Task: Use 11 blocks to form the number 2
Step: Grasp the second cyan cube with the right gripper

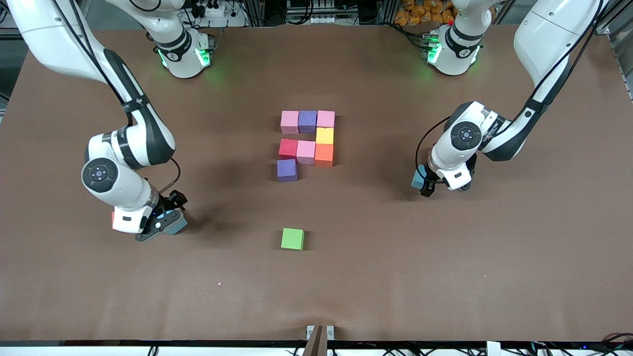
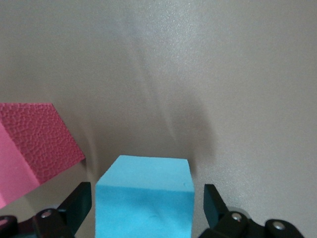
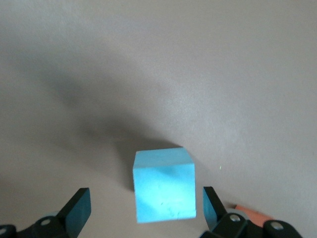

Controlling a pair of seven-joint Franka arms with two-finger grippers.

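Several blocks lie together mid-table as part of the number 2 [image 1: 306, 143]. Farthest is a pink, purple, pink row, then yellow [image 1: 324, 135], then a red, pink, orange row, and nearest a purple cube [image 1: 287, 170]. My left gripper [image 1: 423, 184] [image 2: 143, 210] stands open astride a light blue cube [image 1: 417, 179] [image 2: 143, 186] on the table, with a gap at each finger. A red cube [image 2: 34, 144] lies close beside that one. My right gripper [image 1: 165, 223] [image 3: 146, 210] is open above the other light blue cube [image 1: 178, 226] [image 3: 163, 188], not touching it. A red patch [image 1: 114, 220] shows at the right hand's edge.
A single green cube [image 1: 293, 239] sits alone, nearer the front camera than the cluster. The brown table [image 1: 445, 277] reaches wide on all sides. A small bracket [image 1: 320, 335] stands at its front edge.
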